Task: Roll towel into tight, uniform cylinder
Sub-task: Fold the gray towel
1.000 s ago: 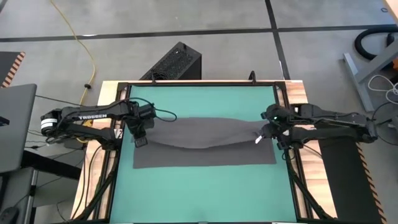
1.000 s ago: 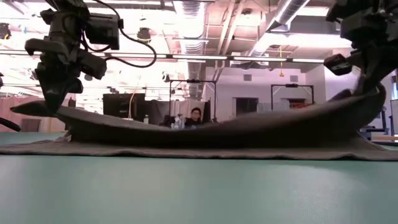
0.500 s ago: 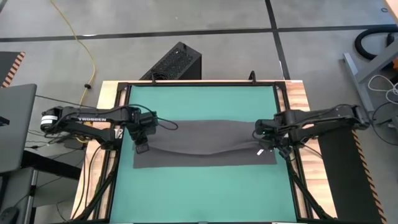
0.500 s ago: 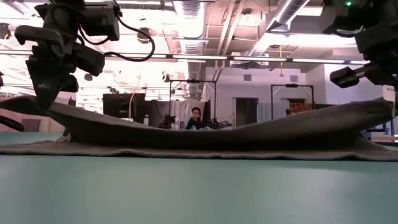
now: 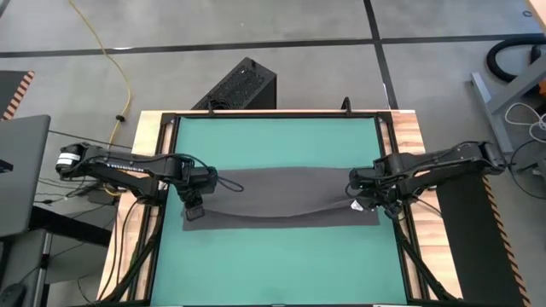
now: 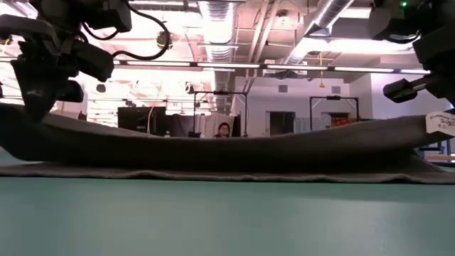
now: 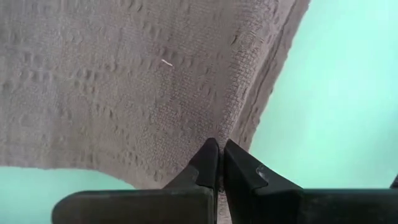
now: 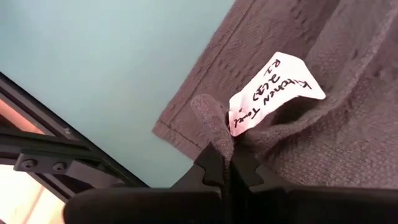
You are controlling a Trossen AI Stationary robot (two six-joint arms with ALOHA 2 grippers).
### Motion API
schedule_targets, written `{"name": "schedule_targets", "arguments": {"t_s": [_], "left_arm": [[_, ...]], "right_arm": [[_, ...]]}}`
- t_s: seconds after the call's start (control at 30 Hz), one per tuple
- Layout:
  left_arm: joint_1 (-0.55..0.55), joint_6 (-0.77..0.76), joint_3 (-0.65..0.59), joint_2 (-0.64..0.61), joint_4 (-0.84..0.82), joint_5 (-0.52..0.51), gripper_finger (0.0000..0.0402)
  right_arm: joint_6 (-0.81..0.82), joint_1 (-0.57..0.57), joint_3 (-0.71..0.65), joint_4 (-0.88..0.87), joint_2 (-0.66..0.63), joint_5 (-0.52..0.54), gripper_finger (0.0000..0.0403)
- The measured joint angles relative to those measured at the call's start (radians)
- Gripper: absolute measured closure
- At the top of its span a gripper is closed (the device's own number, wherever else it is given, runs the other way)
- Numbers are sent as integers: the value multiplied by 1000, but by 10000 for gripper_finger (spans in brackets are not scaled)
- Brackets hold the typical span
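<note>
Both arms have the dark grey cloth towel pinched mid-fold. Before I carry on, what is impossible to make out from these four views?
- Low view: the dark charcoal-grey cloth towel hides the green mat behind it; the left gripper is cut off by the frame edge.
- High view: the lifted fold covers the towel layer beneath, so its alignment is unseen.
- Right wrist view: the right gripper covers the pinched corner; the white tag handwriting reads only partly.

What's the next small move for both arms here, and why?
Probably carry the lifted edge a little farther toward the towel's near edge and lower it. Both grippers, left and right, are shut on the towel at its two ends; the raised fold sags in the middle and only partly covers the flat layer on the green mat.
</note>
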Motion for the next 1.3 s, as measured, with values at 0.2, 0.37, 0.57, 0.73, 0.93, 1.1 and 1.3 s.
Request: {"name": "schedule_targets", "arguments": {"t_s": [0.2,0.37,0.57,0.73,0.93,1.1,1.3], "left_arm": [[-36,-6,0,80,-3,-5,401],[-52,26,0,172,-3,4,401],[-52,41,0,271,-3,39,401],[-56,69,0,323,3,86,401],[-58,75,0,318,0,84,401],[-58,79,0,318,2,82,401],[-58,80,0,318,3,75,401]], "right_arm": [[0,19,0,0,0,-10,385],[0,18,0,0,0,-12,385],[-1,18,0,0,0,-15,385],[-1,18,0,-1,0,-16,385],[-1,18,0,-1,0,-16,372],[15,15,0,5,4,0,367],[63,15,0,3,6,53,365]]}}
